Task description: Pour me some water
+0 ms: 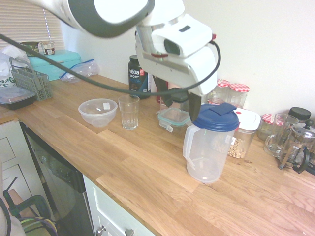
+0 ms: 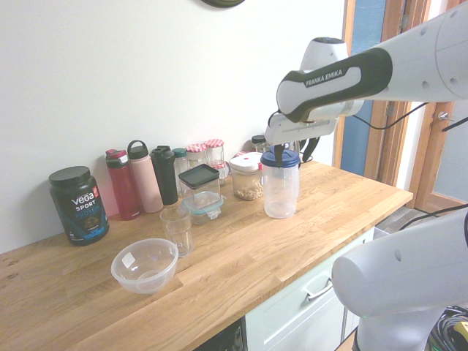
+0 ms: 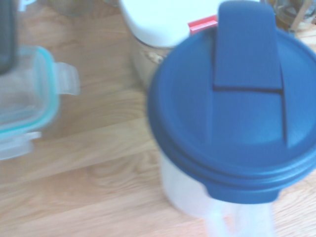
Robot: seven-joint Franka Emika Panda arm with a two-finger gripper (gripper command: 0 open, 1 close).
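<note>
First exterior view: gripper (image 1: 178, 105), jaws parted, nothing held; pitcher (image 1: 208, 147) upright on the counter (image 1: 133, 169), just beneath, handle (image 1: 189, 147) turned away from the wall.

Second exterior view: fingertips shown near the blue lid (image 2: 281, 156); glass (image 2: 178, 231) well apart.

Wrist view: lid seen from above, handle below its rim.

On the black, round-lidded tub (image 2: 79, 205), at nine o'clock in the second exterior view, the label reads "Vega Sport"; the first exterior view shows the same words. "FRANKA EMIKA" stands on the dark grey panel of the white, jointed robot arm (image 2: 336, 84), towards one o'clock in the second exterior view.
</note>
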